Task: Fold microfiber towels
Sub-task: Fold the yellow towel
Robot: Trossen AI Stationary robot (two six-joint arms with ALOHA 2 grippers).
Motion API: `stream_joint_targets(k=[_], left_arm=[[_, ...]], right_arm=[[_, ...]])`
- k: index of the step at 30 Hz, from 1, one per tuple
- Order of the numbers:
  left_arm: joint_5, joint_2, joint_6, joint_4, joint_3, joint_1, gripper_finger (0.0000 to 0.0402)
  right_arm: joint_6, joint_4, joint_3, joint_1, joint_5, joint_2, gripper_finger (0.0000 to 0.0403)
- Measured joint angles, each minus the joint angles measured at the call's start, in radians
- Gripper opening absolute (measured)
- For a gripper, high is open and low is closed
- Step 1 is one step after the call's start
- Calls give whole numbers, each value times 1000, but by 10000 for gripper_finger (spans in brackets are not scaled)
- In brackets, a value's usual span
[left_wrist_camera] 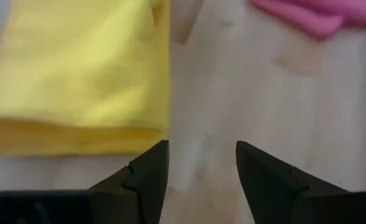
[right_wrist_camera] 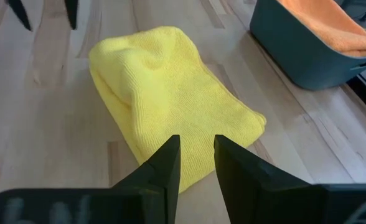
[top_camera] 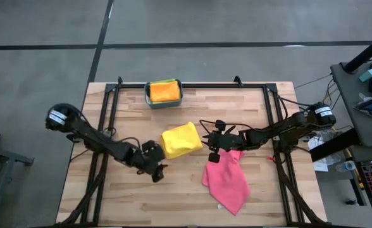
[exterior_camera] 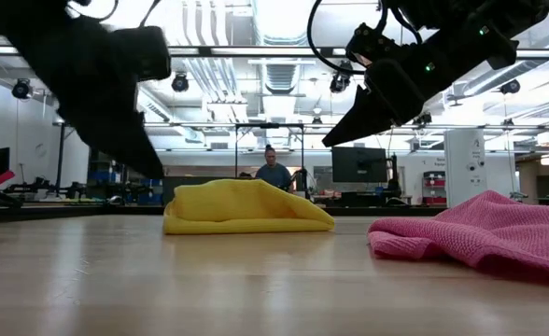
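- Left pincer [left_wrist_camera: 198,165] hangs open and empty, the folded, nubby yellow towel [top_camera: 180,139] just beside it.
- Right pincer [right_wrist_camera: 195,155], slightly parted, holds nothing; the rumpled pink towel [top_camera: 227,180] lies beneath.

We saw a matt, pale wooden table [top_camera: 262,190]. The yellow towel [right_wrist_camera: 170,106] and pink towel [exterior_camera: 499,233] looked like nubbly cloth; the teal bin [right_wrist_camera: 301,56] seemed smooth plastic.

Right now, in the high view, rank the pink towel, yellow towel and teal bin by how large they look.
1. Pink towel, spread widest.
2. Yellow towel, folded.
3. Teal bin, though it looks close to the yellow towel, so that order is unsure.
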Motion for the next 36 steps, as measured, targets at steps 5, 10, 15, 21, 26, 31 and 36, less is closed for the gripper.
stream_joint_targets(k=[5,10,15,21,26,31,36], left_arm=[[-77,69,52,19,-7,-1,171],[-103,141,38,72,-7,8,171],[-110,176,57,160,-8,10,171],[-178,160,87,149,-8,10,171],[-203,167,88,151,-9,15,171],[-218,173,87,163,-21,17,150],[-241,173,90,165,-24,21,87]], right_arm=[[1,0,0,0,0,0,91],[-2,1,0,0,0,0,91],[0,3,0,0,0,0,91],[13,3,0,0,-61,5,91],[18,83,0,1,-151,79,91],[-4,187,-1,0,-157,189,92],[-12,233,-1,-4,-155,242,108]])
